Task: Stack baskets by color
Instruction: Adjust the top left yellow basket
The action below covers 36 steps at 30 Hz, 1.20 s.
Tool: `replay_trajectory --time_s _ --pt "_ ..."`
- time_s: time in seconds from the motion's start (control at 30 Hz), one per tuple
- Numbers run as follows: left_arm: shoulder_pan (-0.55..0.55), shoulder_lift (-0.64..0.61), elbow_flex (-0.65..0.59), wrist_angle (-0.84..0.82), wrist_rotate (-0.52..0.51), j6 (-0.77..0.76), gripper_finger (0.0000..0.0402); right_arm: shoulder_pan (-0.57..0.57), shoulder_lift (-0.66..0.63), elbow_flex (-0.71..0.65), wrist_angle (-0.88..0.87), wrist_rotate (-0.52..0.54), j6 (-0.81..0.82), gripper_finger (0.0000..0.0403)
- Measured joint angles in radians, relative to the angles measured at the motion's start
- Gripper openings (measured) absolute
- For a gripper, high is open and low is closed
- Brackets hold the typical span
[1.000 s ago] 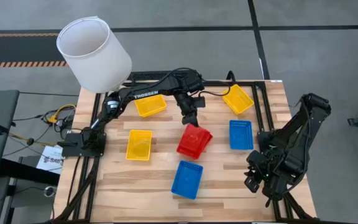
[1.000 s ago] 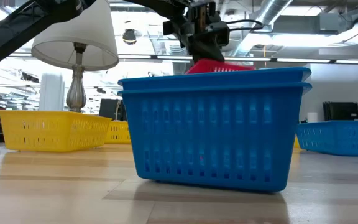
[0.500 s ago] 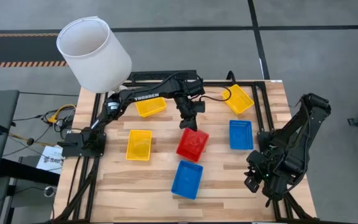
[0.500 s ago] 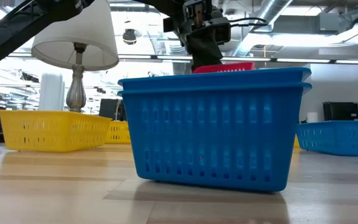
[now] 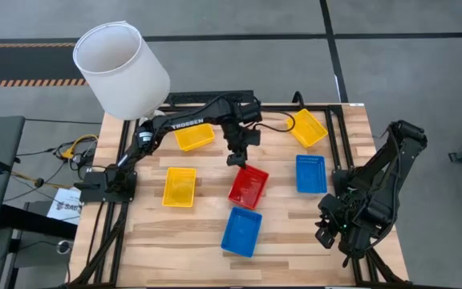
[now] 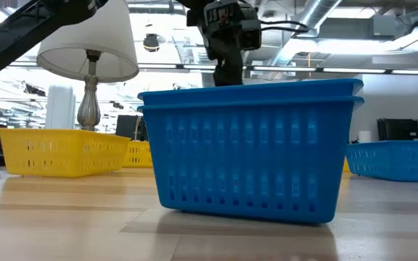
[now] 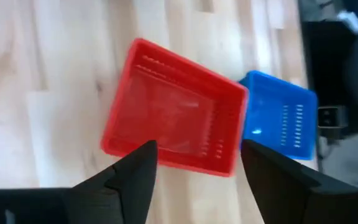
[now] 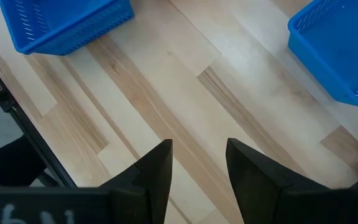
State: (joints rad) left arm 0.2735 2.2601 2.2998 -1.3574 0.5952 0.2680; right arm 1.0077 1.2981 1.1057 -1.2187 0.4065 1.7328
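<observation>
Sitting nearest the front table edge, a blue basket point(image 5: 241, 231) stands flat; just behind it lies the red basket point(image 5: 248, 186), with yellow baskets point(image 5: 180, 186) left and farther back. Above the red one's far rim hangs the left gripper point(image 5: 235, 159), fingers spread apart and holding nothing. Off at the table's right edge waits the right gripper point(image 5: 326, 233), fingers parted, near another blue basket point(image 5: 310, 173).

arms: two, black, built of slim jointed links
marking: white "trossen" lettering along the left arm's forearm
left hand point(image 5: 237, 157): two dark, flat, tapering fingers point(image 7: 129, 180)
right hand point(image 5: 325, 234): same dark finger pair point(image 8: 154, 171)
cable: black, looping beside the left arm's wrist
bases: black blocks on black frame rails
</observation>
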Motion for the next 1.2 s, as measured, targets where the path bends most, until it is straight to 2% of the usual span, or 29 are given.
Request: replay_trajectory --time_s 0.13,0.27,0.4,0.67,0.8,0.93,1.0,1.13,1.2 --pt "-0.047 0.0 0.011 -0.075 0.092 0.009 0.02 0.0 0.0 0.0 0.001 0.016 0.019 0.0175" --pt "-0.146 0.0 0.011 -0.127 0.1 0.015 0.0177 0.0 0.0 0.0 -0.001 0.023 0.02 0.0175" --pt "-0.265 0.0 0.011 -0.11 0.095 -0.01 0.016 0.0 0.001 0.0 -0.014 0.025 0.039 0.0175" --pt "-0.485 0.0 0.011 0.063 -0.038 -0.109 0.0144 -0.052 0.114 -0.001 -0.077 0.045 0.023 0.0175" --pt "-0.538 -0.005 0.01 0.164 -0.2 -0.18 0.0138 -0.117 0.172 -0.001 -0.076 0.046 -0.066 0.0175" --pt "-0.536 -0.066 0.032 0.132 -0.374 -0.225 0.0135 -0.202 0.201 -0.001 -0.077 0.067 -0.178 0.0175" --pt "-0.524 -0.128 0.056 0.067 -0.531 -0.225 0.0135 -0.251 0.201 -0.001 -0.08 0.09 -0.235 0.0175" --pt "-0.496 -0.289 0.027 0.069 -0.851 -0.196 0.0135 -0.354 0.171 -0.001 -0.087 0.162 -0.341 0.0175" --pt "-0.478 -0.355 0.018 0.067 -0.965 -0.167 0.0135 -0.419 0.149 -0.001 -0.087 0.181 -0.402 0.0175"
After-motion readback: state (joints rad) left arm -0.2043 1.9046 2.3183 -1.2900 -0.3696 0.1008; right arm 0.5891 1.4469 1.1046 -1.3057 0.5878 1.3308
